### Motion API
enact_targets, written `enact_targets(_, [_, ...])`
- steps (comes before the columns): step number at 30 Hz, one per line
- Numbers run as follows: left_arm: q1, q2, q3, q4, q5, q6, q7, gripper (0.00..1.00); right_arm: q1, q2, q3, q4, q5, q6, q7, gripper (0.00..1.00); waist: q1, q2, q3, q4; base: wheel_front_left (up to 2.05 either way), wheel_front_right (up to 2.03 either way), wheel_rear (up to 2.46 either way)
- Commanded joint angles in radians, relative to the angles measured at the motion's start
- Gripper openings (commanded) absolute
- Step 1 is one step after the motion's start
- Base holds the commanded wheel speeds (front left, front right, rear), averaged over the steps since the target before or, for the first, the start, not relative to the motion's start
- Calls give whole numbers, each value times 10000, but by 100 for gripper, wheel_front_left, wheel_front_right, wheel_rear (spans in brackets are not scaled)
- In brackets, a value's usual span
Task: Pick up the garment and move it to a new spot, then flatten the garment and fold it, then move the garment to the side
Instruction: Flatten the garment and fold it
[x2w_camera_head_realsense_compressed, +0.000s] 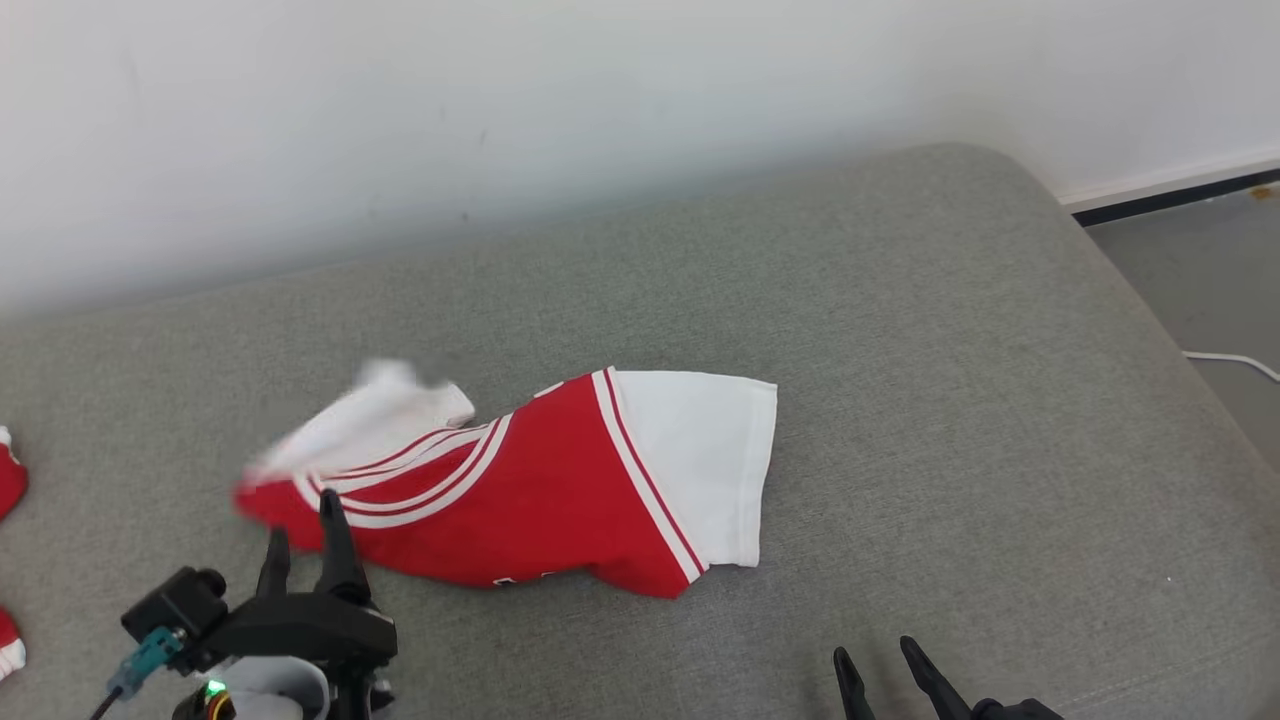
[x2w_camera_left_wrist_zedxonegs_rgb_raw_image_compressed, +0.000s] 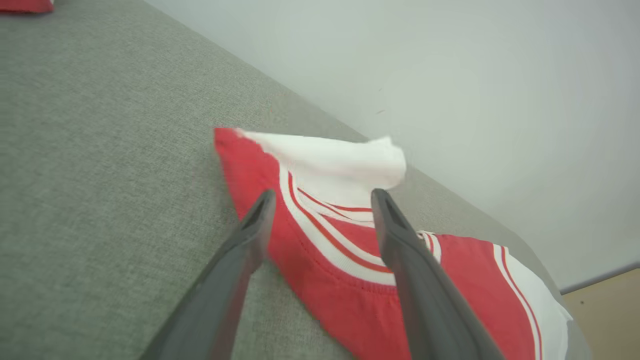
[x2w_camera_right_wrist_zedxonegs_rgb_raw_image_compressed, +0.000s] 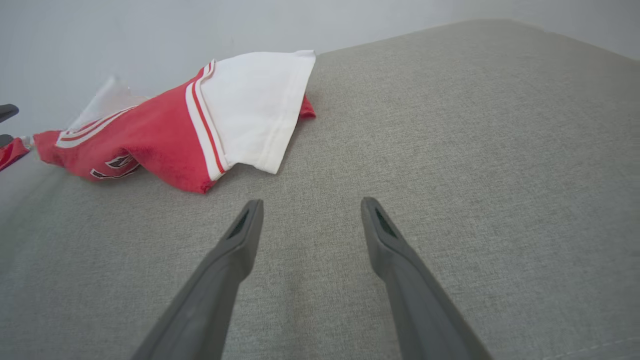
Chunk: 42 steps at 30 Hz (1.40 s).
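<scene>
One soft grey cushion (x2w_camera_head_realsense_compressed: 950, 400) sits under a white wall (x2w_camera_head_realsense_compressed: 500, 100) at the top. One red-and-white garment (x2w_camera_head_realsense_compressed: 560, 490) lies in the middle. Two grippers, left gripper (x2w_camera_head_realsense_compressed: 302, 520) and right gripper (x2w_camera_head_realsense_compressed: 874, 650), sit low, fingers apart, empty.

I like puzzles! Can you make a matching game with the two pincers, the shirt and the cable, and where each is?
1 left pincer
2 right pincer
3 shirt
4 white cable

A on the floor
B over bare grey cushion
C at the shirt's red edge
D lying rumpled on the cushion

Pairs: 1-C, 2-B, 3-D, 4-A
</scene>
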Motion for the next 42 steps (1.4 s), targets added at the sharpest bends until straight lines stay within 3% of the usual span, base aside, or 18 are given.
enact_targets(1, [150, 84, -1, 77, 167, -57, -32, 100, 14, -15, -31, 12, -68, -26, -5, 100, 1, 0, -141, -121, 0, 0, 0])
enact_targets(9, [-17, 175, -994, -255, 1553, -221, 164, 100, 96, -15, -28, 30, 12, -26, -5, 100, 1, 0, -395, -317, 0, 0, 0])
enact_targets(16, [-622, 42, -2386, -107, 1968, -262, 1770, 100, 37, -17, 79, -10, 80, -26, -6, 100, 1, 0, -415, -878, 0, 0, 0])
enact_targets(20, [-1094, -11, -3125, 108, 2053, 110, 2788, 100, -18, -15, 50, -29, 109, -26, -4, 100, 1, 0, -259, -1577, 0, 0, 0])
enact_targets(29, [-1746, -12, -3779, 691, 2322, 885, 3445, 100, -34, -12, 95, -142, 266, -26, -4, 100, 1, 0, 85, -2519, 0, 0, 0])
enact_targets(36, [-2314, 484, -4270, 1440, 3218, 1906, 3786, 100, 69, -14, 66, -285, 410, -26, -4, 100, 1, 0, 275, -2688, 0, 0, 0])
enact_targets(42, [-2275, 708, -4308, 1887, 3178, 1959, 4099, 100, 94, -14, 46, -317, 491, -26, -4, 100, 1, 0, 361, -2651, 0, 0, 0])
